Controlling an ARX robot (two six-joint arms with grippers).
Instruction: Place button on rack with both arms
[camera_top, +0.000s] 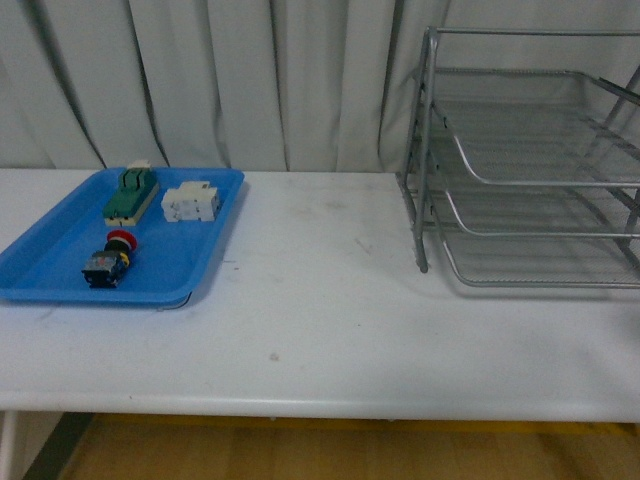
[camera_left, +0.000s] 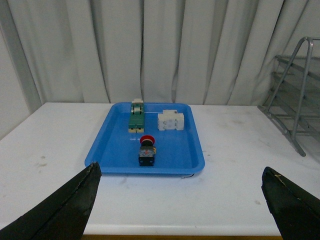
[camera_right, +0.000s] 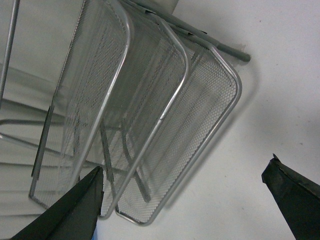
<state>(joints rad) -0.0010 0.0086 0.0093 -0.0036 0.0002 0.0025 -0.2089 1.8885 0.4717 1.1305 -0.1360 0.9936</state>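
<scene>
The button (camera_top: 110, 260), red cap with a dark blocky body, lies on its side in the blue tray (camera_top: 60, 285) at the table's left; the left wrist view shows the button (camera_left: 147, 150) too. The silver wire rack (camera_top: 530, 160) stands at the right rear. Neither arm appears in the front view. My left gripper (camera_left: 184, 200) is open, well short of the tray, its fingers (camera_left: 65, 210) wide apart over bare table. My right gripper (camera_right: 185, 200) is open low beside the rack (camera_right: 150, 115), facing its mesh trays, holding nothing.
In the blue tray (camera_left: 115, 162), a green-topped block (camera_top: 131, 195) and a white block (camera_top: 191, 202) sit behind the button. A grey curtain (camera_top: 200, 80) hangs behind the white table (camera_top: 320, 330). The table's front edge runs close to the camera.
</scene>
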